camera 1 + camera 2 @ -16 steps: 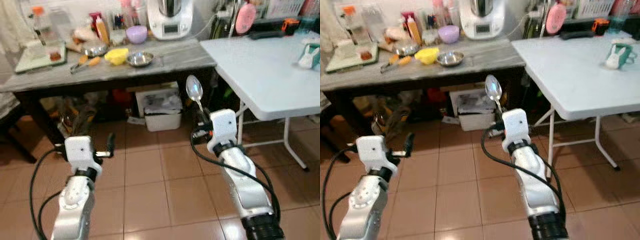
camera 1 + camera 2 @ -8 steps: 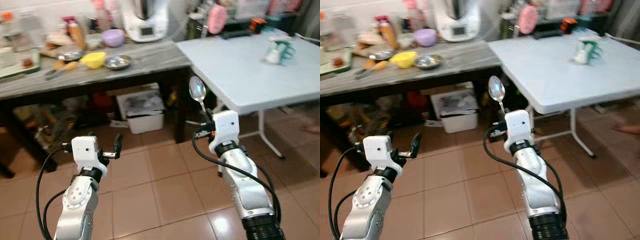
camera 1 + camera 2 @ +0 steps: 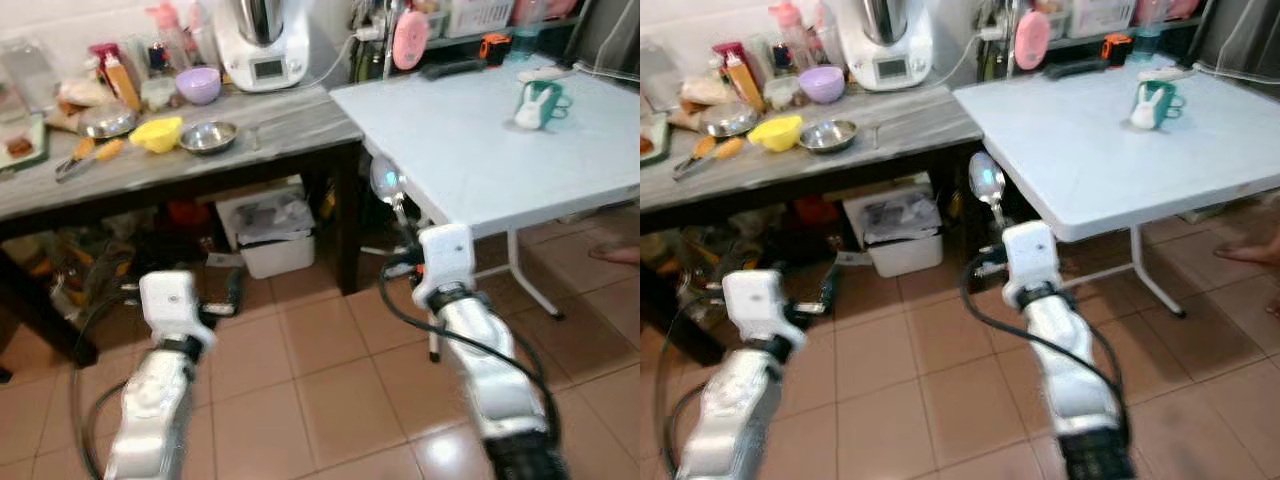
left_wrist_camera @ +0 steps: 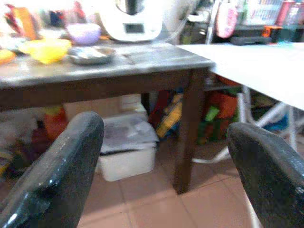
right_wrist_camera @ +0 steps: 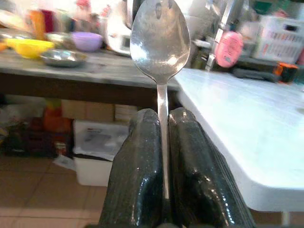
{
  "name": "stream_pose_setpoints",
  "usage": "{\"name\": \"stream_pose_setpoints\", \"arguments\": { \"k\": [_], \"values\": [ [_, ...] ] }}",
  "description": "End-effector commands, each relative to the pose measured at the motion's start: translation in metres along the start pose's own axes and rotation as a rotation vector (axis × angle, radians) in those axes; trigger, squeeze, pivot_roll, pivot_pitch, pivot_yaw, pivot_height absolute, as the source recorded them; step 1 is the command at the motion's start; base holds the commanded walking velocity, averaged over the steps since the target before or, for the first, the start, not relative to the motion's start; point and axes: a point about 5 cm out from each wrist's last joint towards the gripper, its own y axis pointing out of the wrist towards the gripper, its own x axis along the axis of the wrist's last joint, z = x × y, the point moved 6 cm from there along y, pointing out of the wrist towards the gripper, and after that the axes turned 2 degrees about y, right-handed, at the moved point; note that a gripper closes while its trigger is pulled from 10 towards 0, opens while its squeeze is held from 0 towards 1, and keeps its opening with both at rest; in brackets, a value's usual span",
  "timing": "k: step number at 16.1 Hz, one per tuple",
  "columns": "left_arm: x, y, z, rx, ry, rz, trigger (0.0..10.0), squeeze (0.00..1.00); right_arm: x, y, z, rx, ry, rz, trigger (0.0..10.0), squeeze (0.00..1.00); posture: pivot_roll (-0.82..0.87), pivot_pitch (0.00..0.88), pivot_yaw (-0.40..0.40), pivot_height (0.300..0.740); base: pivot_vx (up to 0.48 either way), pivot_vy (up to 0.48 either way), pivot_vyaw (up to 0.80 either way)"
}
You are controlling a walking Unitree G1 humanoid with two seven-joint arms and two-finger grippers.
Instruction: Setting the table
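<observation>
most of the white table (image 3: 480, 150) top is left bare, with only a small mug (image 3: 531, 103) and a few other things set near its far side. the dark table (image 3: 160, 175) beside it is crowded at the back with bowls (image 3: 208, 136) and bottles (image 3: 125, 80). open floor tiles (image 3: 300, 390) are left in front, and a white bin (image 3: 268, 240) is tucked underneath.

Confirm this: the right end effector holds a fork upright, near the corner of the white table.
Not quite. The right end effector holds a spoon, not a fork; the right wrist view shows its round bowl. It is upright, near the corner of the white table.
</observation>
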Motion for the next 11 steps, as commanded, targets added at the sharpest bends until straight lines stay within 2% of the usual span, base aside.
{"name": "stream_pose_setpoints", "arguments": {
  "k": [1,7,9,11],
  "values": [
    [0.0031,-0.0006,0.0103,0.022,0.022,-0.005,10.0,0.00,0.0115,0.0034,0.0069,0.011,0.009,-0.040,10.0,0.00,-0.15,0.000,0.090,0.740,0.330,0.000,0.00],
    [0.0010,0.0002,0.0068,0.015,0.022,0.000,10.0,0.00,0.0082,0.0019,0.0093,0.018,0.006,-0.033,10.0,0.00,-0.15,0.000,0.089,0.740,0.333,0.000,0.59],
    [0.0010,0.0000,0.0068,0.015,0.023,0.000,10.0,0.00,0.0080,0.0017,0.0094,0.018,0.008,-0.033,10.0,0.00,-0.15,0.000,0.089,0.740,0.332,0.000,0.41],
    [0.0005,-0.0003,0.0058,0.010,0.022,0.003,10.0,0.00,0.0069,0.0023,0.0092,0.016,0.011,-0.030,10.0,0.00,-0.15,0.000,0.089,0.740,0.332,0.000,0.00]
  ]
}}
